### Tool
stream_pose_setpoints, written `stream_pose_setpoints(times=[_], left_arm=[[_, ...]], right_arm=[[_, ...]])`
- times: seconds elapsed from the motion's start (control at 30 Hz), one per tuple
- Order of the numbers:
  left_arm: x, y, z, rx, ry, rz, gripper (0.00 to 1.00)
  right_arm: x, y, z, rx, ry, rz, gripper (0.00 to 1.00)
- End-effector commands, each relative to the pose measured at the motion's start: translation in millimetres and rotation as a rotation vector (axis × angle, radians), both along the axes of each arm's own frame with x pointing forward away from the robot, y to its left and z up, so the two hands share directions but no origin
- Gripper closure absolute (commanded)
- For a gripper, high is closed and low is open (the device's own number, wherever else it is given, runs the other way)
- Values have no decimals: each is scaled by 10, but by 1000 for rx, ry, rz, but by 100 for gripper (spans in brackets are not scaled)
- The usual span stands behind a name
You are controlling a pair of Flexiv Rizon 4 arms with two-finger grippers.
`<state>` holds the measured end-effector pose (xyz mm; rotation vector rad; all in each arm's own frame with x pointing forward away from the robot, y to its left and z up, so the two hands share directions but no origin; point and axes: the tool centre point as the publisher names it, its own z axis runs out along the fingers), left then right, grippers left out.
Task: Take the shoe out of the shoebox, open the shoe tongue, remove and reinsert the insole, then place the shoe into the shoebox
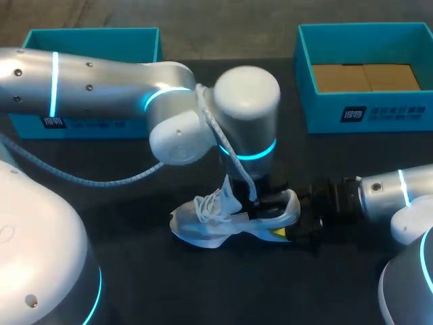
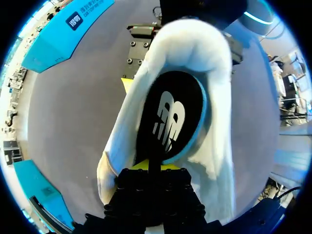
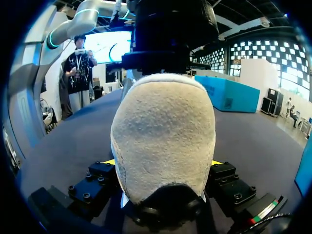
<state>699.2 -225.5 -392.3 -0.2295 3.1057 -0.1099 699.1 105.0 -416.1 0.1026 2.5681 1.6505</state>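
Two claws hold one white cloth shoe with laces (image 1: 213, 227). It sits on the dark table (image 1: 135, 284), out in front of two open blue card boxes, one (image 1: 91, 37) on the left and one (image 1: 365, 115) on the right. The left claw (image 2: 153, 165) reaches down into the shoe and pinches the flat black insole (image 2: 168, 117). The right claw (image 3: 163, 163) squeezes the fuzzy heel (image 3: 163, 126) from both sides.
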Motion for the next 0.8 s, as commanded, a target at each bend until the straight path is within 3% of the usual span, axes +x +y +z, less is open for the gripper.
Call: stream_pose_setpoints(times=[0.03,0.8], left_arm=[[48,182,152,-78,92,-35,100],[-123,85,326,-157,287,-225,100]], right_arm=[[-37,4,1,-4,-2,-2,100],[-37,4,1,-4,-2,-2,100]])
